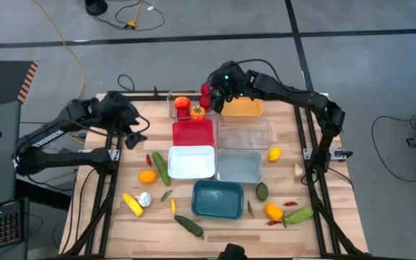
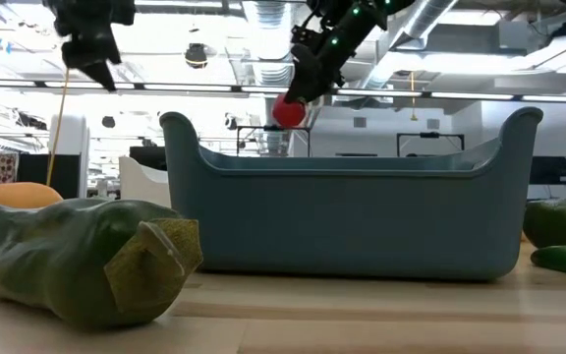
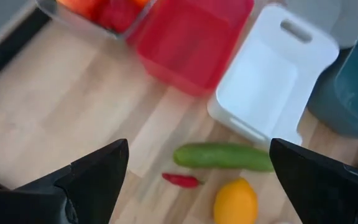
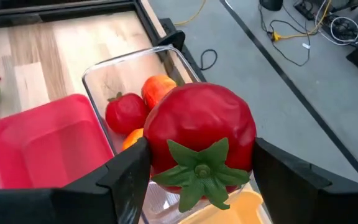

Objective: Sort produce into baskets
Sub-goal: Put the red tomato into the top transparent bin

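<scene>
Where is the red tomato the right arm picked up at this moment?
The red tomato is held in the right gripper, in the air at the table's far edge, above the clear basket with tomatoes, beside the orange basket.

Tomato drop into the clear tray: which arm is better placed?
Right. The right gripper is shut on the tomato, held above the clear tray that has tomatoes in it. The left gripper is open and empty, over the cucumber.

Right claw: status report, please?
Right claw shut on red tomato, above clear basket holding tomatoes. Left claw open, idle over cucumber. Nothing in the way.
</scene>
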`<control>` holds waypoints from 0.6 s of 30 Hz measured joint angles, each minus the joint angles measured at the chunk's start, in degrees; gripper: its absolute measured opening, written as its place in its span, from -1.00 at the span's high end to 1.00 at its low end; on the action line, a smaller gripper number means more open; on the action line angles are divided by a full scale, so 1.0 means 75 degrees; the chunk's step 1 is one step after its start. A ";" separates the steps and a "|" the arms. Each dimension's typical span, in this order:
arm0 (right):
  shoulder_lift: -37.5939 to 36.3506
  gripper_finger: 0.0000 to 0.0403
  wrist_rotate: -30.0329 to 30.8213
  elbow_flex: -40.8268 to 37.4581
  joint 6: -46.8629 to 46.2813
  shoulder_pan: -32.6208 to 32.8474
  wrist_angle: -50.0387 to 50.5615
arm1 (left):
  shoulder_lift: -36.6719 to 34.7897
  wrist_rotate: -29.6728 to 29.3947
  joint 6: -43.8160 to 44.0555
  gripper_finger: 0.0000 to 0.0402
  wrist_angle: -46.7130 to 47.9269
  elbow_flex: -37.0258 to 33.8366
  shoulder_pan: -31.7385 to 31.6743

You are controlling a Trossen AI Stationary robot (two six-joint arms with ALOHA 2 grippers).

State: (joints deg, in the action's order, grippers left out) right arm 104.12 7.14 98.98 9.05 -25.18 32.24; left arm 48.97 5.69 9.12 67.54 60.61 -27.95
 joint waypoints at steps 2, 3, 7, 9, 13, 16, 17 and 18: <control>0.0160 -0.42 -0.0055 0.0012 -0.0005 0.0047 -0.0209 | 0.0003 0.0000 0.0071 -0.87 -0.0069 -0.0252 0.0182; 0.0304 -0.42 -0.0057 0.0006 -0.0004 0.0054 -0.0230 | 0.0008 0.0003 0.0084 -0.87 -0.0094 -0.0362 0.0276; 0.0918 -0.42 -0.0122 -0.0014 -0.0003 0.0115 -0.0675 | 0.0027 -0.0001 0.0315 -0.87 -0.0203 -0.0756 0.0686; 0.1124 -0.42 -0.0132 -0.0014 -0.0005 0.0109 -0.0928 | 0.0025 0.0002 0.0502 -0.87 -0.0202 -0.0856 0.0895; 0.1438 -0.42 -0.0097 -0.0006 0.0005 0.0091 -0.1141 | 0.0026 -0.0024 0.0895 -0.87 -0.0200 -0.0890 0.1356; 0.1543 -0.42 0.0015 -0.0008 0.0174 0.0080 -0.1190 | 0.0027 -0.0140 0.1221 -0.87 -0.0202 -0.0890 0.1684; 0.1543 -0.42 0.0017 -0.0008 0.0251 0.0059 -0.1169 | 0.0027 -0.0222 0.1346 -0.87 -0.0202 -0.0890 0.1809; 0.1539 -0.42 0.0020 -0.0007 0.0315 0.0039 -0.1209 | 0.0027 -0.0303 0.1463 -0.87 -0.0202 -0.0890 0.1925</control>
State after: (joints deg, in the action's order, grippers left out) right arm 115.67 7.29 98.92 11.42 -24.88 23.17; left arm 49.17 3.42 20.09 66.02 53.93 -13.51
